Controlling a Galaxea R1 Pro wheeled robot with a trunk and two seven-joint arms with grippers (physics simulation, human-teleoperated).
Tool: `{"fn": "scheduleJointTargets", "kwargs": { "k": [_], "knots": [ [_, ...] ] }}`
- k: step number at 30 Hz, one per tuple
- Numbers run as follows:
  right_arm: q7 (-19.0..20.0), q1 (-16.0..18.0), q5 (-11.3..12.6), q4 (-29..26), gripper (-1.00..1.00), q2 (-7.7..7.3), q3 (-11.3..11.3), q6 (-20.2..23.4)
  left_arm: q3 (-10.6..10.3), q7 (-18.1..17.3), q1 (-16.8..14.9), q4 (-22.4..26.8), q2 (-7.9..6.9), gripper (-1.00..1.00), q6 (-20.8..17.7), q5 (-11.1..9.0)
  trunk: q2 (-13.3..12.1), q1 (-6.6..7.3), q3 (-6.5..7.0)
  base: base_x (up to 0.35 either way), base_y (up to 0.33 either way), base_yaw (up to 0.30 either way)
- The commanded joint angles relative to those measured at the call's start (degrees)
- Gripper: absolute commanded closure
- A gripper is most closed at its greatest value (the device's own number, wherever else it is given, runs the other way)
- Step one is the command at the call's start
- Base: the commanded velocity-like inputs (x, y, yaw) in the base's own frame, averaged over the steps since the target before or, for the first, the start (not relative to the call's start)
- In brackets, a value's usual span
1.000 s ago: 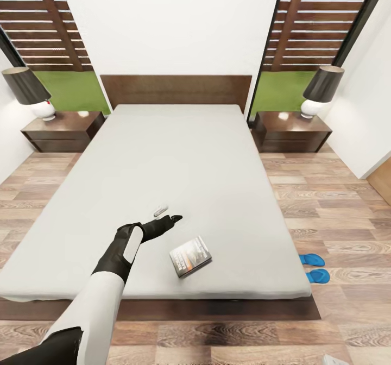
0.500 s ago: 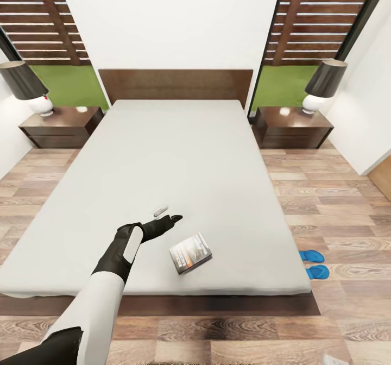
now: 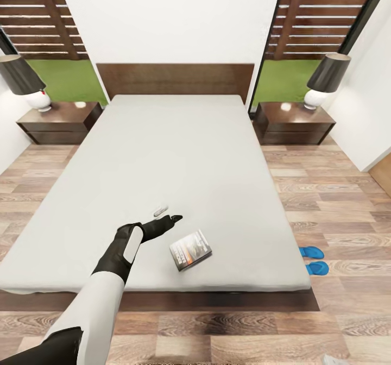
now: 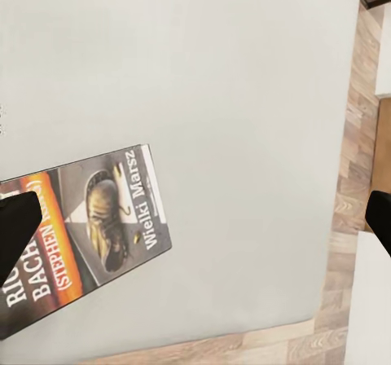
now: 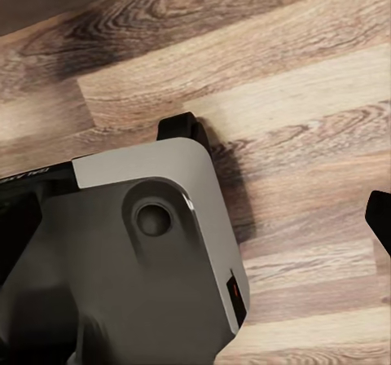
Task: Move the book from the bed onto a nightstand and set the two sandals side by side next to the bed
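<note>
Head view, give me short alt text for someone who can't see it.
The robot's left gripper reaches out over a pale bed, just short of a paperback book lying near the foot edge. Two blue sandals sit side by side on the wood floor at the bed's right, and a dark nightstand with a lamp flanks each side of the headboard.

Grained wood planks are seen on the floor (image 3: 336, 191). A matt, smooth, cloth-like surface is shown by the mattress (image 3: 179, 158); glossy dark wood by the nightstand (image 3: 293, 116); printed paper by the book (image 3: 190, 250).
</note>
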State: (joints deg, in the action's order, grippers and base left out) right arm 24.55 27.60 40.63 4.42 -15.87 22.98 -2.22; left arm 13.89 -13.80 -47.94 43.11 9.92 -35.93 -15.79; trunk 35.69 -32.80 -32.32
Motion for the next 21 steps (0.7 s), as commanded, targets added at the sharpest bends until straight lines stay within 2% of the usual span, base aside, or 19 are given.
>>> {"fn": "scheduleJointTargets", "kwargs": {
  "k": [1,21],
  "knots": [
    [0.4,0.1,0.5,0.2,-1.00,0.03,0.5,-0.2,0.3,-0.2,0.0,0.0,0.08,-1.00,-0.5,-0.1,0.1,-0.01,-0.15,0.000,0.000,0.000],
    [0.3,0.1,0.4,0.2,-1.00,0.05,0.5,-0.2,0.3,-0.2,0.0,0.0,0.08,-1.00,-0.5,-0.1,0.1,-0.01,-1.96,0.000,0.000,0.000]
  ]
}}
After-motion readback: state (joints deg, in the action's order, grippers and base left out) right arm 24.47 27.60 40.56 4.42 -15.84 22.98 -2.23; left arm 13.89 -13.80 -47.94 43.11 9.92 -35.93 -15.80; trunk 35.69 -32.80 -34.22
